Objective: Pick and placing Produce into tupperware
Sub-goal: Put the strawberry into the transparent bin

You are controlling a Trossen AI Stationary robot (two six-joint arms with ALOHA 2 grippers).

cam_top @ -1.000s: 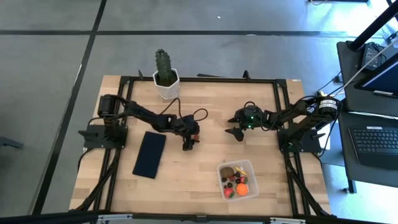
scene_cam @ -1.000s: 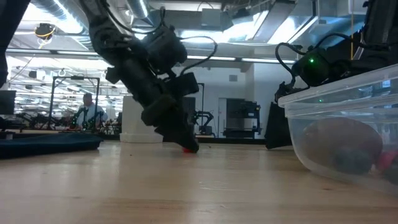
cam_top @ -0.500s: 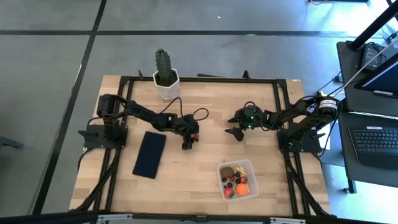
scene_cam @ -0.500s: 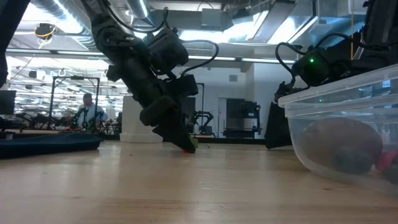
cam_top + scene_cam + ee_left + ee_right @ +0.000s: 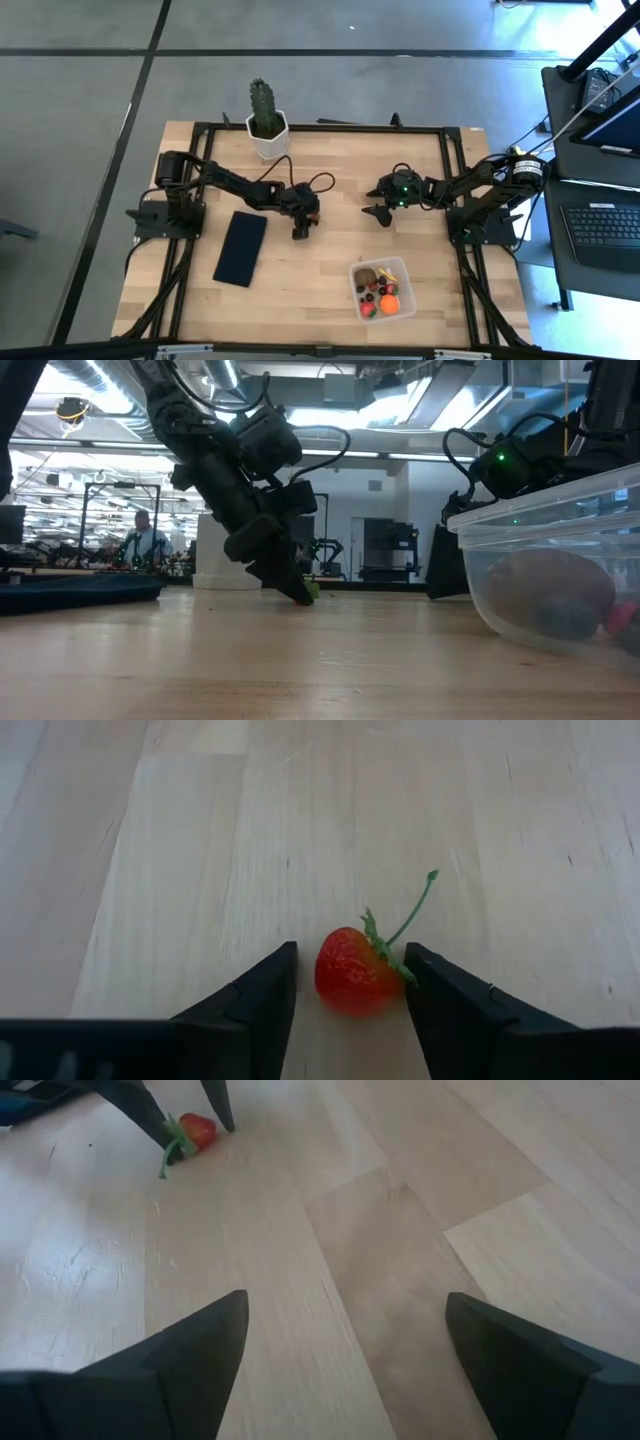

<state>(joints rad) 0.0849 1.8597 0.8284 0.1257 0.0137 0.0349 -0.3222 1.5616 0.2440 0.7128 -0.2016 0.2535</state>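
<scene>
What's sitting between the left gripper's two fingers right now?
A toy strawberry with a green stem lies on the bare wood between the left gripper's fingers, seen in the left wrist view.

Red strawberry [image 5: 352, 972] lies on wood; clear tupperware [image 5: 383, 289] holds mixed produce.

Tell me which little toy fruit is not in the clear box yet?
The small red toy strawberry with a green stem. It lies alone on the wooden table, between the left tool's fingers, while the other pieces sit inside the clear plastic container.
</scene>
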